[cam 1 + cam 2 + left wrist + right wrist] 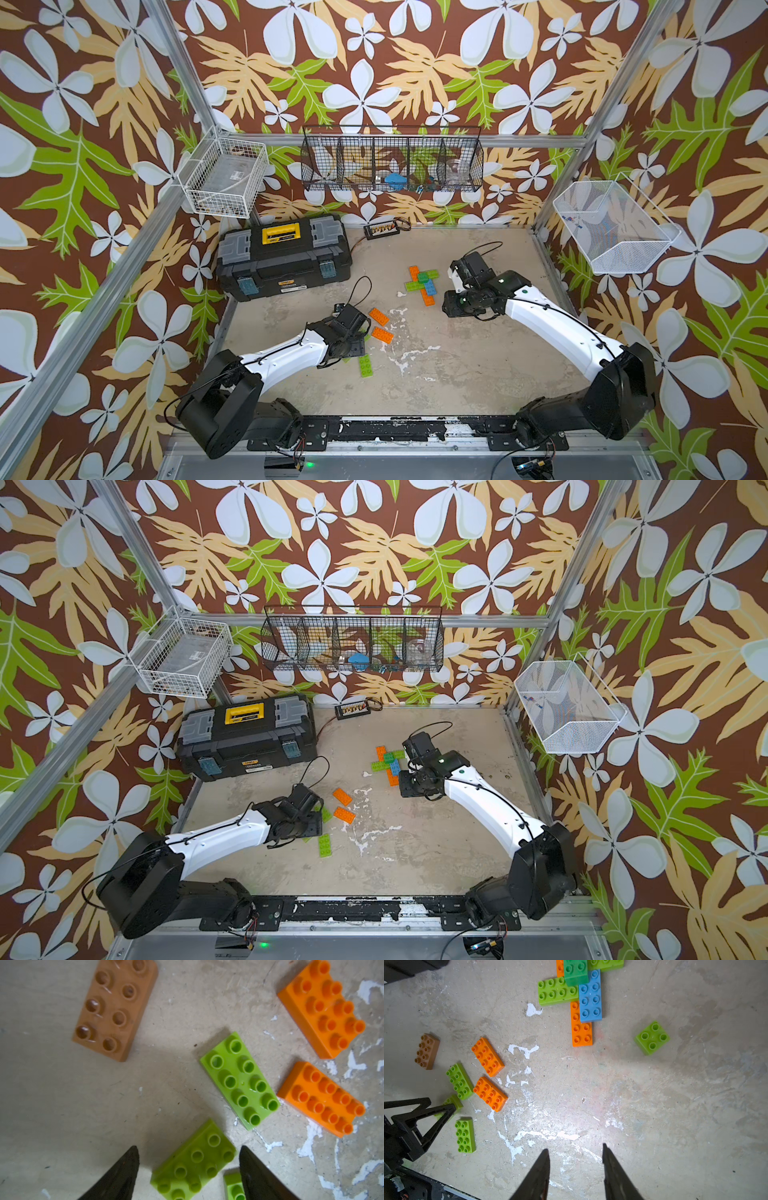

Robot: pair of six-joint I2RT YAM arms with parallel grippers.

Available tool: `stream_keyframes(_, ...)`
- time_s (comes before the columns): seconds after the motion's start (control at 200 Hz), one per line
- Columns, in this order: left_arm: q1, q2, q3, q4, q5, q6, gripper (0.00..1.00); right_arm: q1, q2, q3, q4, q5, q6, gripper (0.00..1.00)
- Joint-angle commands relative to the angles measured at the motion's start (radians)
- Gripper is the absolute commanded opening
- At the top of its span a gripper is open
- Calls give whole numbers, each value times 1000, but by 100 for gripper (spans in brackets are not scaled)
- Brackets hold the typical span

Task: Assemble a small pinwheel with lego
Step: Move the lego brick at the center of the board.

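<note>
Left jaws are apart, straddling a lime brick that lies flat on the surface, so I'd guess it's lining up to grab the next blade. Right jaws are also apart and empty, hanging near the half-built pinwheel, probably there to brace it. A spare orange brick sits close by.

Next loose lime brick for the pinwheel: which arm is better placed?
Left. The left end effector stands open around a lime brick; the right end effector hangs open over bare table, farther from the loose bricks.
</note>
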Motion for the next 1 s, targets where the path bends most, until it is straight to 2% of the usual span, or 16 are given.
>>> stream_keyframes(0.0, 3, 30, 12, 22, 56, 42, 73, 0, -15, -17, 14, 19, -12, 43)
stream_keyframes(0.385, -27, -22, -62, -15, 113, -45, 50, -1, -40, -54, 19, 42, -10, 38)
stream_keyframes(0.566, -117, -5, -49, -4, 116, -141, 49, 0, -51, -65, 19, 40, -6, 37)
stream_keyframes(0.781, -232, 23, -35, 79, 127, -333, 47, 0, -71, -79, 14, 42, 10, 37)
stream_keyframes(0.996, -341, 142, 47, 181, 160, -440, 47, -1, -93, -94, 11, 44, 24, 37)
